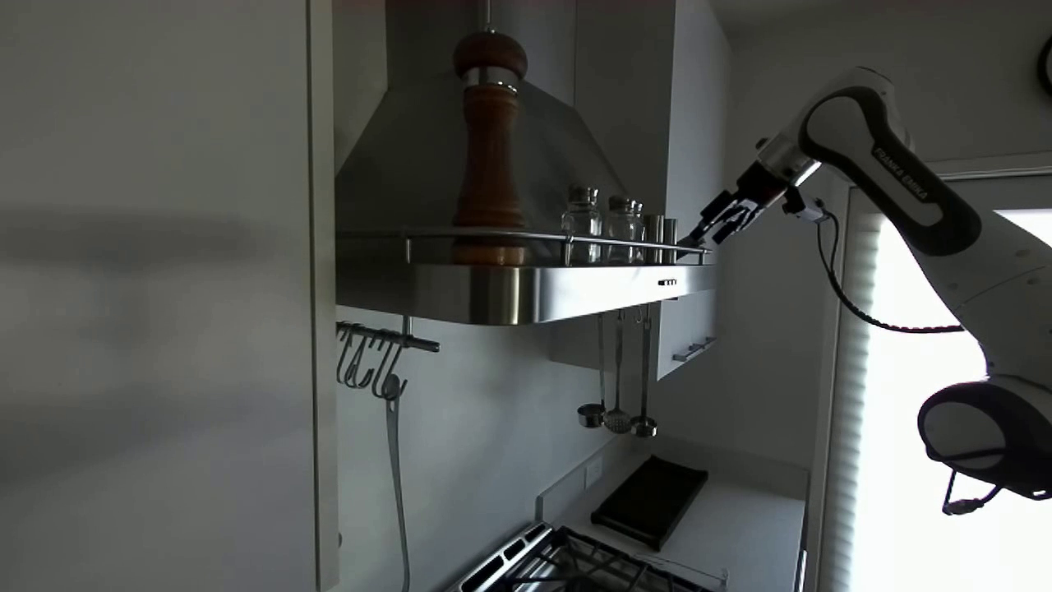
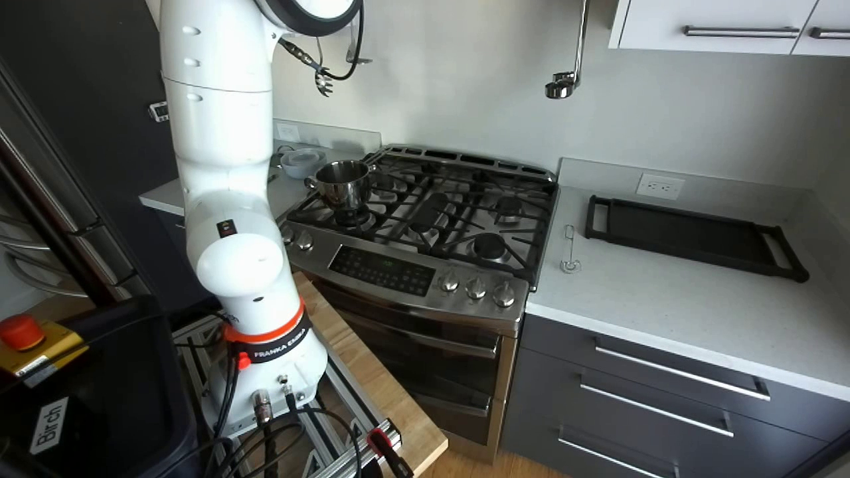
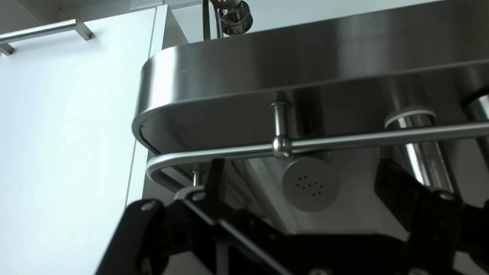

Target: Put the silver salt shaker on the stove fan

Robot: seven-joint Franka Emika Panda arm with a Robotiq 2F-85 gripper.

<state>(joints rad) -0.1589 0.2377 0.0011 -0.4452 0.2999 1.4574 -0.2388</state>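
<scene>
1. Releasing seems the current step: gripper with jaws wide, at 9 and 3 o'clock.
2. Between, touching neither: silver salt shaker, seemingly tilted, on the stove fan, behind its rail.
3. Likely next: moving in and closing the jaws again at the shaker.
4. In an exterior view, arm arched in from 3 o'clock, gripper toward 8.

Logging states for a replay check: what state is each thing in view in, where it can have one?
gripper: open
silver salt shaker: seen between the jaws, not clamped
stove fan: running or off, can't tell
wooden mill: upright
glass jars: upright, capped
pot: uncovered
burners: no flame visible
oven doors: shut
drawers: shut
wall cabinet doors: shut
black tray: lying flat
red button: pressed or not, can't tell
</scene>
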